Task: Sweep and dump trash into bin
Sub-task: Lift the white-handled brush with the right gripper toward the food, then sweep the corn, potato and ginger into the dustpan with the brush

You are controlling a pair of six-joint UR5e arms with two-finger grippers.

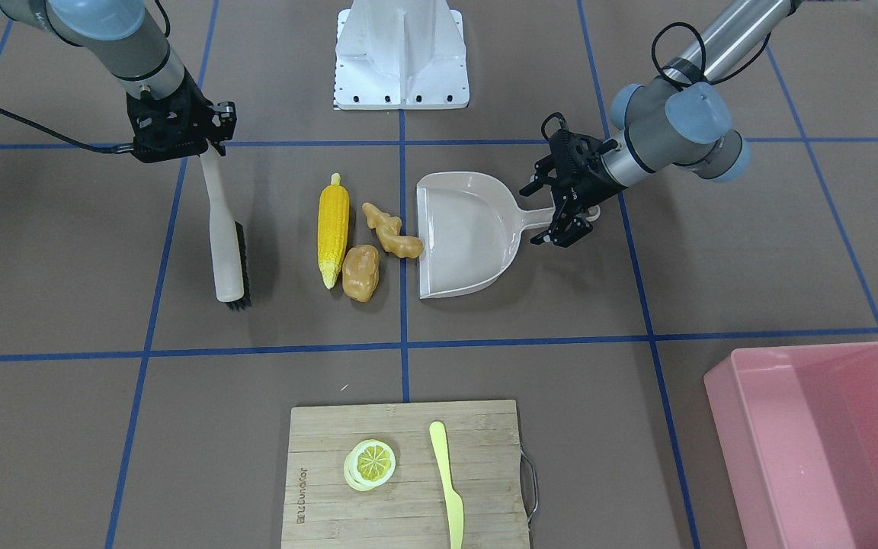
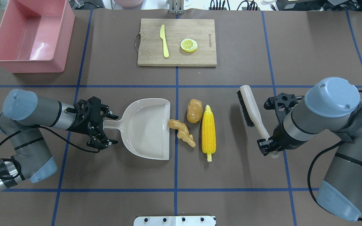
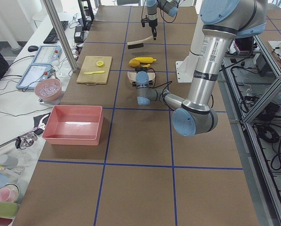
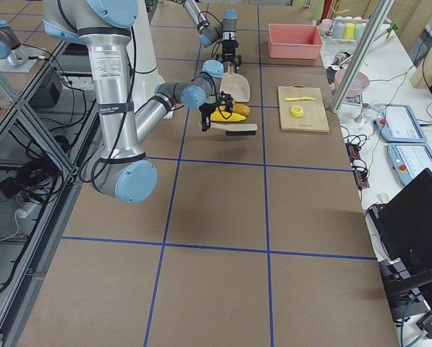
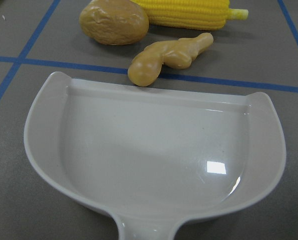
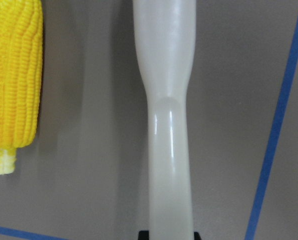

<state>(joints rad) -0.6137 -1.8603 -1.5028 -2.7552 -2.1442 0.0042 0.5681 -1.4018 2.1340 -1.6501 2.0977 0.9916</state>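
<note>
Glossy plastic dustpan [image 2: 149, 128], brush [image 2: 250, 105], ribbed corn cob [image 2: 208, 131]; matt table [image 2: 231, 175]; wooden board [image 2: 200, 58]

Overhead opposite front; close wrist views; corn cob [image 2: 208, 133] apparently in all.

**Cut short at the edges**

My right wrist view cut the brush [image 6: 169, 125] at both ends and the corn cob [image 6: 15, 80] at its top. My left wrist view lost the dustpan [image 5: 153, 150] handle below. Front view clipped the bin [image 1: 828, 450].
</note>
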